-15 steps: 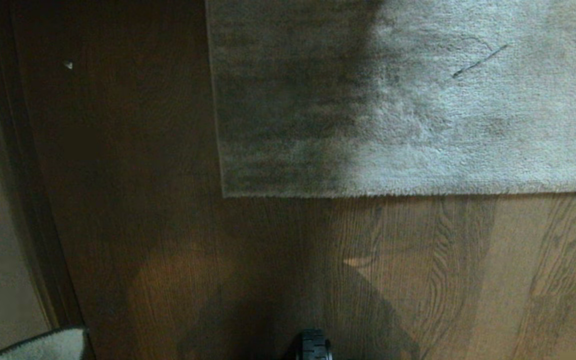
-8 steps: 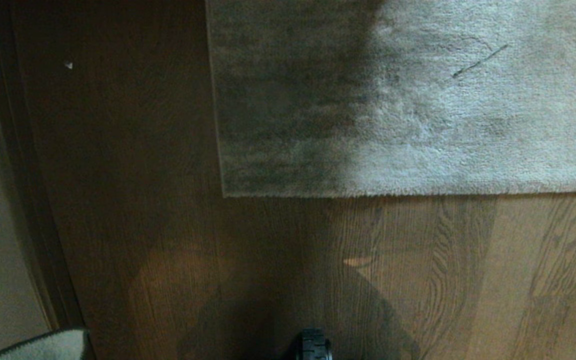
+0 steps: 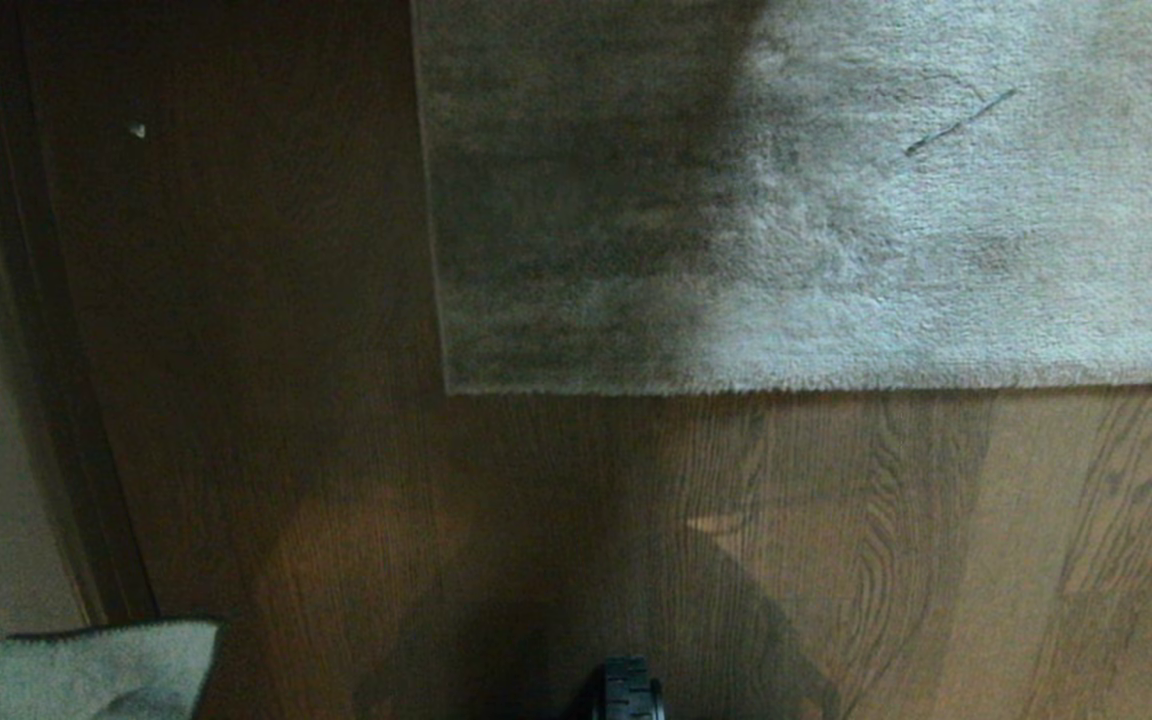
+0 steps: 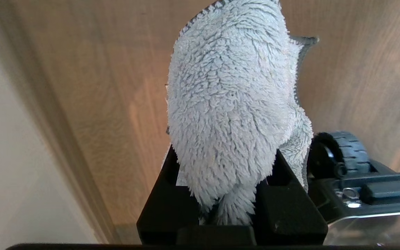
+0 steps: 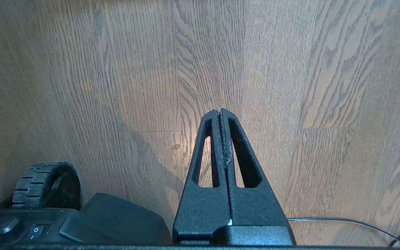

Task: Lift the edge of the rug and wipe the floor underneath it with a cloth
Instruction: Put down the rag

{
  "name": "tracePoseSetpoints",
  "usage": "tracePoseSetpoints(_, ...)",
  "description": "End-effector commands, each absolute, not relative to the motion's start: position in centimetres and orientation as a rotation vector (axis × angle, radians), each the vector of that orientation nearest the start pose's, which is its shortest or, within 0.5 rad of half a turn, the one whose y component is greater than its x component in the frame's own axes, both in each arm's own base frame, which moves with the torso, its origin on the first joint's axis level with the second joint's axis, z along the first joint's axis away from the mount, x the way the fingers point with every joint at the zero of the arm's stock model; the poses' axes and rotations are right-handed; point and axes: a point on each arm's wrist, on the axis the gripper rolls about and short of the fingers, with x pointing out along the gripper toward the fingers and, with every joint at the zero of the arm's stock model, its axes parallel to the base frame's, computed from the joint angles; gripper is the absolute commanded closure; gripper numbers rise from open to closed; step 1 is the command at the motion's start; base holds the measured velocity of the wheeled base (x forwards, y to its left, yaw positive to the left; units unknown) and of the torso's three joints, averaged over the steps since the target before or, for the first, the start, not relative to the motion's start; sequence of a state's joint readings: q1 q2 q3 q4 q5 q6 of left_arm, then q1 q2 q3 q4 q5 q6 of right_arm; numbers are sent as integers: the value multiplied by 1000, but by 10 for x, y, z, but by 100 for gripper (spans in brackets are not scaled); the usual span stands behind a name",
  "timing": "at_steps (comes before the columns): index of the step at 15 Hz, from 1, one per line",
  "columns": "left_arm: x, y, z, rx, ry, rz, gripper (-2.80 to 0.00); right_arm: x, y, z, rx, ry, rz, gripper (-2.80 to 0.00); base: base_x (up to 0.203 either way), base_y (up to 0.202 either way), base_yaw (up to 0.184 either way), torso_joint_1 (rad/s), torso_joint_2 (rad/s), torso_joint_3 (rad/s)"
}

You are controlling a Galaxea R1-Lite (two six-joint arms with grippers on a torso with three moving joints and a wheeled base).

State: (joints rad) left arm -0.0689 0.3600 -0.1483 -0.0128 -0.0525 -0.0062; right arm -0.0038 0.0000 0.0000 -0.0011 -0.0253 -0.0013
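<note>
The rug edge lies flat on the floor, and it runs straight across the head view from side to side. Its square corner is at the left end of this border. Nothing is lifted yet, so the wiping has not begun.

The cloth is clamped in the left gripper, whose jaws are narrow around the fluffy bundle. Seen from the rug corner, the cloth is well apart, to the left and nearer to the robot.

The right gripper is empty, with its fingers pressed together, and hangs above bare planks. I judge this free gripper must lift the border, while the left arm brings the cloth toward the corner.
</note>
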Motion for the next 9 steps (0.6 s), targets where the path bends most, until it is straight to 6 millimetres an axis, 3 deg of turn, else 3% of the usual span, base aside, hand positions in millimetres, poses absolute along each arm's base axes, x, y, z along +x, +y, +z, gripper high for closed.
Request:
tracePoseSetpoints(1,47,-6,131,-2,344,-149,0,-23,0,76,-2,0,-28,0,0,0,0,0,0,0)
tracePoseSetpoints(4,96,-11,136,-4,368,-158,0,-23,-1,76,-2,-1,-29,0,0,0,0,0,0,0)
tracePoseSetpoints(9,169,-15,123,-8,329,-140,0,-23,-1,76,-2,0,-29,0,0,0,0,0,0,0)
